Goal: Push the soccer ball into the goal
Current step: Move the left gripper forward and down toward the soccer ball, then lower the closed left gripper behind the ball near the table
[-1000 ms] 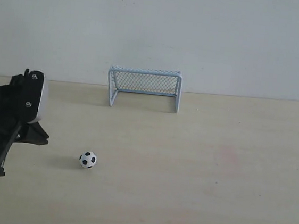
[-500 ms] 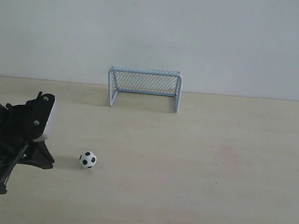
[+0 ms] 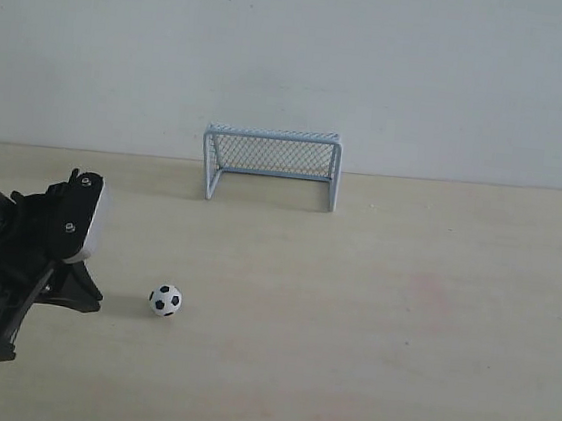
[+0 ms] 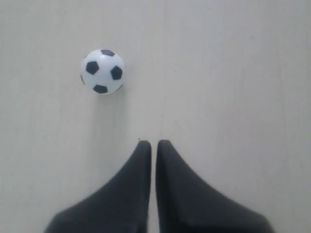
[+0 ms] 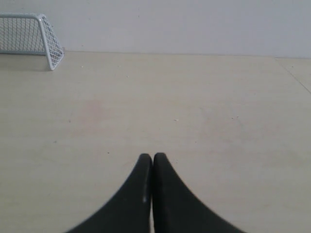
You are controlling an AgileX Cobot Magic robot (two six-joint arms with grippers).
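Observation:
The soccer ball [image 3: 165, 300] [image 4: 102, 71], white with black patches, rests on the pale wooden table left of centre. Far behind it, against the wall, stands the goal [image 3: 272, 163] [image 5: 30, 35] with its mouth facing the table. My left gripper [image 3: 94, 300] [image 4: 152, 142] is low over the table just left of the ball, shut and empty, with a short gap to the ball. In the right wrist view my right gripper [image 5: 152, 156] is shut on nothing over bare table; the exterior view does not show it.
The pale wooden table [image 3: 400, 324] runs back to a white wall [image 3: 426, 75]. A faint pinkish stain [image 3: 429, 289] marks the surface right of centre. Nothing lies between ball and goal.
The left arm dropped lower and moved right toward the ball over the last second, then nearly stopped. The ball and goal have not moved.

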